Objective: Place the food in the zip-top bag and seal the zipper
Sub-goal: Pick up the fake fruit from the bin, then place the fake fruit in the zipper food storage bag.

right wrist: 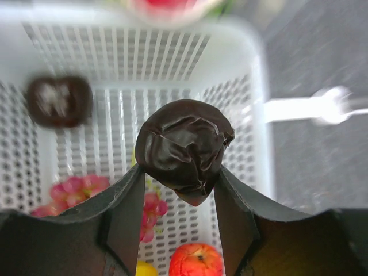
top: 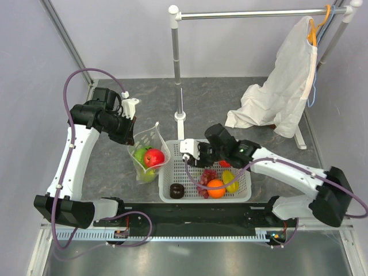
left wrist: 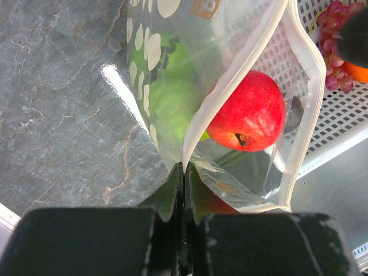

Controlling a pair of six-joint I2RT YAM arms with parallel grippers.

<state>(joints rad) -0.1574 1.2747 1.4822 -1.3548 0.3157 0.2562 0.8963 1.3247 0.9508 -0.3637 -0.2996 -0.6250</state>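
The clear dotted zip-top bag [top: 148, 150] stands open left of the white basket [top: 172, 198], with a red apple [top: 154, 157] and green fruits [top: 140, 154] inside. My left gripper [top: 133, 133] is shut on the bag's rim. In the left wrist view its fingers [left wrist: 185, 169] pinch the whitish zipper [left wrist: 241, 69] edge beside the apple [left wrist: 247, 112]. My right gripper [right wrist: 180, 172] is shut on a wrinkled dark brown piece [right wrist: 184, 148], held above the basket's [right wrist: 253, 86] left end. A second dark brown piece [top: 177, 190] lies in the basket.
An orange fruit [top: 215, 188], pink grapes [top: 207, 175] and a yellow piece [top: 231, 180] lie in the basket. At the back stands a metal rack [top: 177, 57] with a white garment [top: 282, 92] hanging off it. One post [top: 180, 118] of the rack stands just behind the basket.
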